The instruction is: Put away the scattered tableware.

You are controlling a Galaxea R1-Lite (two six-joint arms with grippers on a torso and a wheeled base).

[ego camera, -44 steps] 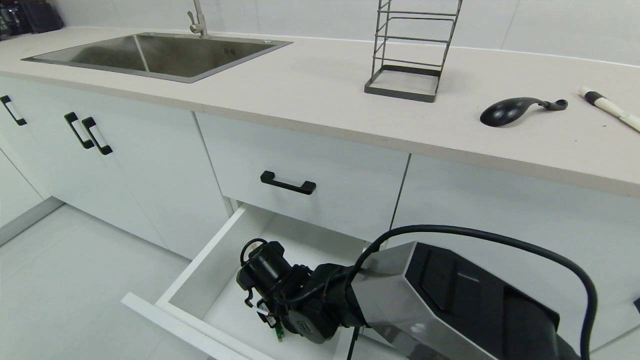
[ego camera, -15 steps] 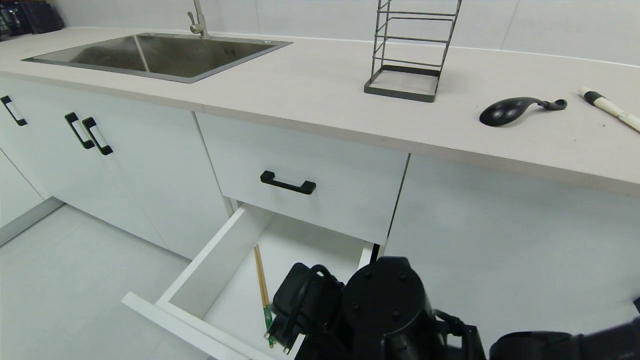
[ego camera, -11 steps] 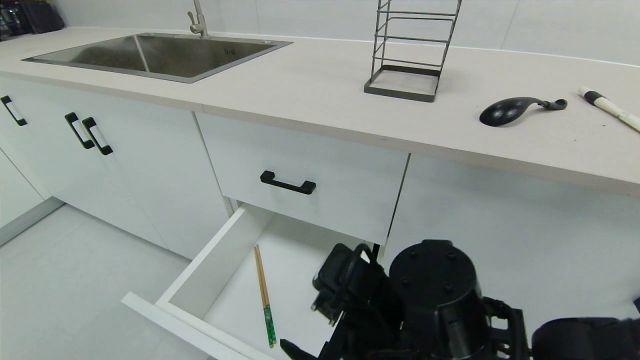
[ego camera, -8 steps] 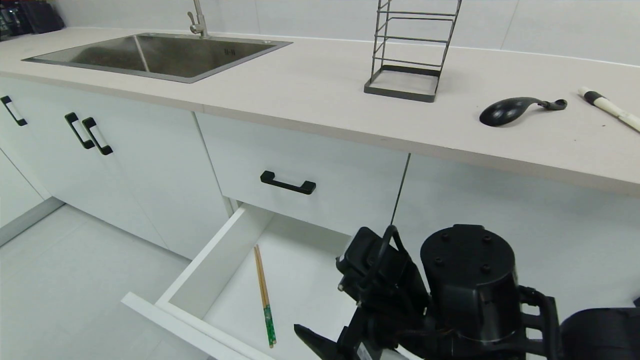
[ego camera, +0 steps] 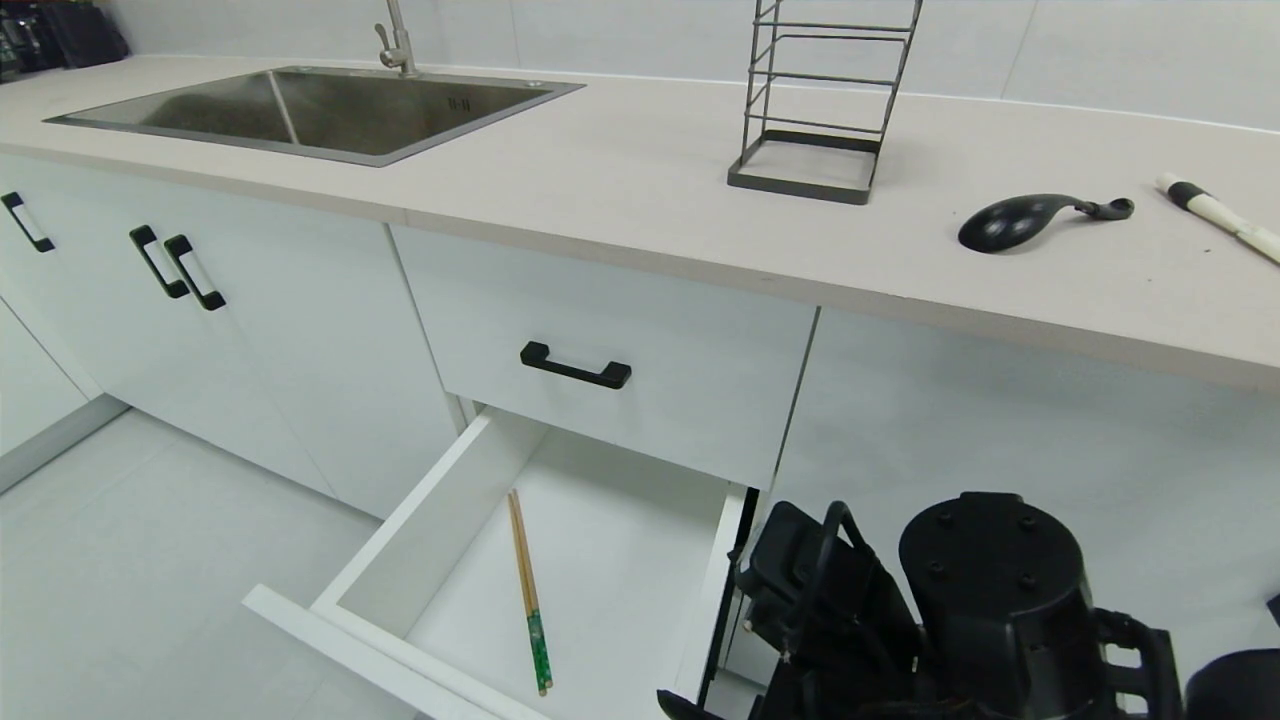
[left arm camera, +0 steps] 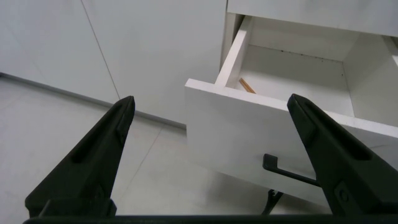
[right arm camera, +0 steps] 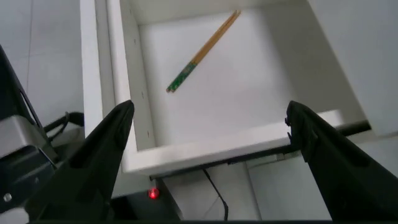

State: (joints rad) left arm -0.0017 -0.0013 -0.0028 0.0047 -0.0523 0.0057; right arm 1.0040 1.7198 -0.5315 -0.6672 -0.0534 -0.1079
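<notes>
- The right arm has pulled back from over the drawer (ego camera: 430, 520) toward its right side, and the chopsticks (ego camera: 527, 590) it had covered now lie bare on the drawer floor.
- The desk (ego camera: 620, 190) carries what looks left to store: a black spoon (ego camera: 1010, 222), bowl to the left and handle to the right, and a white-handled utensil (ego camera: 1215, 212) at the right edge.
- The drawer below stands pulled out, likely kept open for those pieces.
- The right pincer (right arm camera: 209, 109) hangs above the drawer, fingers spread wide and empty.
- The left pincer (left arm camera: 209, 99), equally wide and empty, faces the drawer's front panel from outside.
- The chopsticks lie side by side near the left wall, their long axis running front to back, with the green ends toward the front panel.
</notes>
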